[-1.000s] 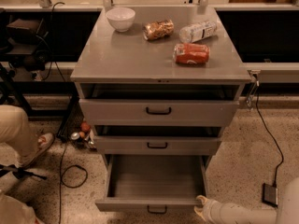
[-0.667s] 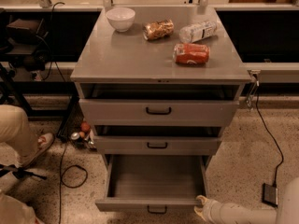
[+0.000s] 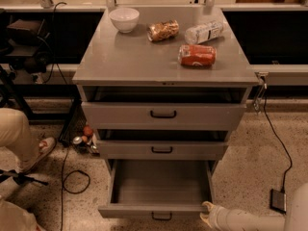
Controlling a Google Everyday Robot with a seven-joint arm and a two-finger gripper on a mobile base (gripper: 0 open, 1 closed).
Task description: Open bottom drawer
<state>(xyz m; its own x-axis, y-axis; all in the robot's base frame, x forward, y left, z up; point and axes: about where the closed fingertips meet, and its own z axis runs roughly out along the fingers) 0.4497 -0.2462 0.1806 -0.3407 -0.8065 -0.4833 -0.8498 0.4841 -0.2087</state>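
End effector (image 3: 208, 211) low at frame bottom, against the right front corner of the bottom drawer (image 3: 159, 189). Open or closed: cannot tell. Its pale arm (image 3: 250, 220) runs off to the right and is cut by the frame's lower edge.

Bottom drawer stands pulled well out, just left of the end effector, plain grey tray exposed. Its black handle (image 3: 161, 217), further left, is just above the frame's bottom edge. Middle drawer (image 3: 161, 149) and top drawer (image 3: 162, 114) sit above and left, each slightly out.

Open speckled floor to the right of the end effector; a small black box (image 3: 278, 199) with its cable lies near on that side. Far left, a person's leg (image 3: 17, 134) and loose cables.

Up on the desk (image 3: 125, 61): bowl (image 3: 124, 19), red can (image 3: 197, 55), bottle (image 3: 204, 32), both lying down.

Against the earlier frames: drawer and end effector unchanged.
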